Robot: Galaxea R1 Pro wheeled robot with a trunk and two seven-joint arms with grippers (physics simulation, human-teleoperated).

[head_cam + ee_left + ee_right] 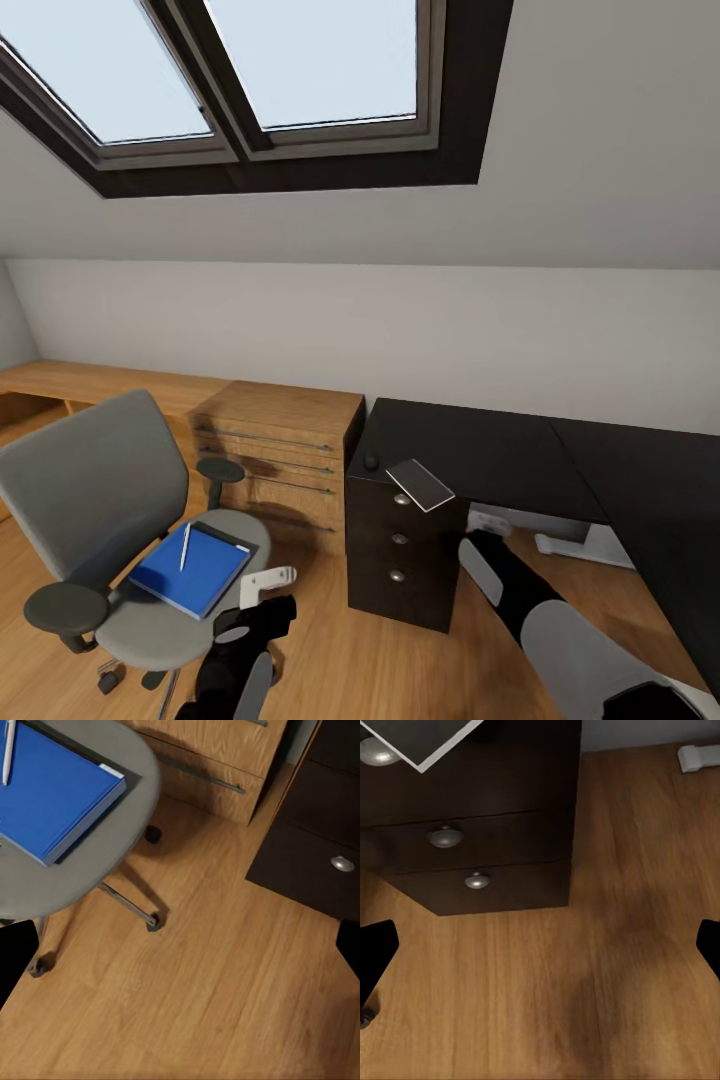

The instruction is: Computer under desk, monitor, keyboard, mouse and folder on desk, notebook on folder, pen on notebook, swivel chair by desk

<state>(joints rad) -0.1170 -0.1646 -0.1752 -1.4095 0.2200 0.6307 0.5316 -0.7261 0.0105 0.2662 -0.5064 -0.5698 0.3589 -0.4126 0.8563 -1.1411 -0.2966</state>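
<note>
The grey swivel chair stands left of the desk. On its seat lies the blue folder, with the pale pen resting on it. The dark grey keyboard sits on the black top, overhanging the edge above the drawer unit. Just left of the keyboard is the small black mouse. My left gripper hangs open over the wood floor beside the chair. My right gripper is open too, low in front of the drawers.
A low light-wood cabinet stands between chair and drawer unit. The chair's chrome legs and castors spread over the floor. A white foot lies under the desk. A sloped ceiling with skylights is overhead.
</note>
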